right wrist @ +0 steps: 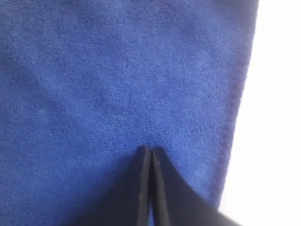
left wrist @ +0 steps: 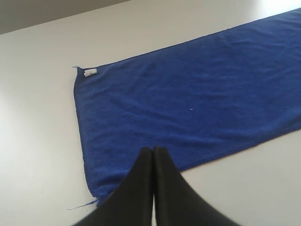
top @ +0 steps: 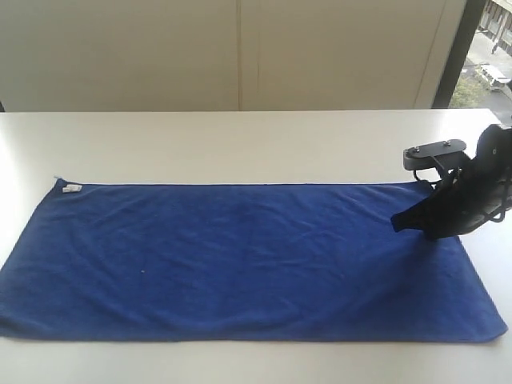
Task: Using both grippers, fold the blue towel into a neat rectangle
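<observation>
Currently the left gripper and right gripper are pinched closed, empty; the right, seemingly grazing the blue towel, could rumple it.

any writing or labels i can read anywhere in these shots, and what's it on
white tag at a corner of the blue towel: any print on it is too small and blurred to read.
Nothing else in any view shows a word, number, brand or sign.

Plain royal-blue towel with a white tag, black fingers, pale off-white table
</observation>
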### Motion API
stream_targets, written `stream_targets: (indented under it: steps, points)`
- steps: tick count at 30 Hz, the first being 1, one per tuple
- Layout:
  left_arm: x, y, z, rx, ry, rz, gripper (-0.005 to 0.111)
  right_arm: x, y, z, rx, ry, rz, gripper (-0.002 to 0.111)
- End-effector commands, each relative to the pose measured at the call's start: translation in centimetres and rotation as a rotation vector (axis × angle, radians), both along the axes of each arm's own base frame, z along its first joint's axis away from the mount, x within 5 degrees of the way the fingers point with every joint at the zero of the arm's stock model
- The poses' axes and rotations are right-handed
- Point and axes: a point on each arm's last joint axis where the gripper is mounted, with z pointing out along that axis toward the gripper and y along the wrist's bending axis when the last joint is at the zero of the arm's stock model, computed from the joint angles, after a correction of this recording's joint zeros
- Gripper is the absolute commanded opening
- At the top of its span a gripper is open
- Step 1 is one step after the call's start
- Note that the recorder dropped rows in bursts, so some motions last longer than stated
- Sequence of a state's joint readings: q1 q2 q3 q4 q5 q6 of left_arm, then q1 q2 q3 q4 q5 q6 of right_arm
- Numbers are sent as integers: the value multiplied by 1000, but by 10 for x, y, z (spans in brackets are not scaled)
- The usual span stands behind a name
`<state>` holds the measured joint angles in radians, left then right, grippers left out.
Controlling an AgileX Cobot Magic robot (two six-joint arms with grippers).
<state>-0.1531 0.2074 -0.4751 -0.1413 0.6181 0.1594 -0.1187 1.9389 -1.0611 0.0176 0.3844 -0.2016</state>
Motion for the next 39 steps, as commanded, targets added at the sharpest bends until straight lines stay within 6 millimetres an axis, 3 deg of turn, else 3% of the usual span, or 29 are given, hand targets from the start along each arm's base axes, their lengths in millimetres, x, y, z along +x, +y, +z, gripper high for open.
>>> stream_targets:
  steps: [1, 12, 27, 32, 36, 39]
  points:
    - [-1, -1, -1, -27, -1, 2, 0, -1, -8, -4, -22, 23, 3, 0]
    - [-1, -1, -1, -27, -1, 2, 0, 6, -20, -19, -43, 57, -3, 0]
    - [0, -1, 0, -27, -15, 3, 0, 14, -27, -9, -115, 58, 6, 0]
    - [0, -1, 0, -27, -15, 3, 0, 14, -23, 16, -115, -5, 0, 0]
    - [0, -1, 0, -27, -15, 3, 0, 12, -18, 55, -130, -109, 6, 0]
    - [0, -1, 0, -28, -12, 4, 0, 4, -19, 64, -130, -77, -12, 0]
